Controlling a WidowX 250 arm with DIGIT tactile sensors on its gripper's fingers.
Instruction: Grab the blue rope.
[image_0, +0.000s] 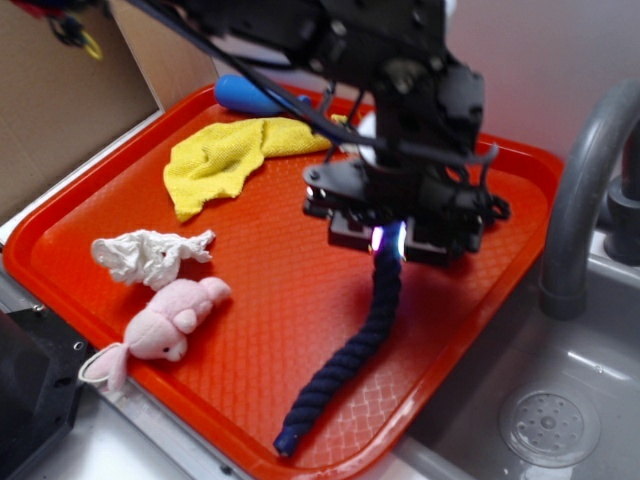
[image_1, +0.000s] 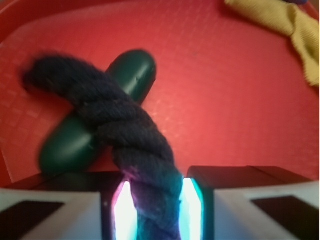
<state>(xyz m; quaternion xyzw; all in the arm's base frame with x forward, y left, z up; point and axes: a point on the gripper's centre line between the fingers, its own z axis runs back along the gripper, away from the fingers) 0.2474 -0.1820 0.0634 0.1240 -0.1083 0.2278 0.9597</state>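
We judge the grasp step made: our black end effector pinches a middle stretch of the thick navy twisted cotton rope, part of which trails down the orange plastic tray toward its near edge, so next we need only lift straight up.

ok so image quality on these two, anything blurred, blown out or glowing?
Exterior: the end effector and arm are motion-smeared, with a small violet-white glow where it meets the blue rope; the red tray stays fairly sharp. Wrist: the lit pads blow out white-cyan beside the rope, the near rope is soft, and the dark capsule and yellow cloth are slightly blurred.
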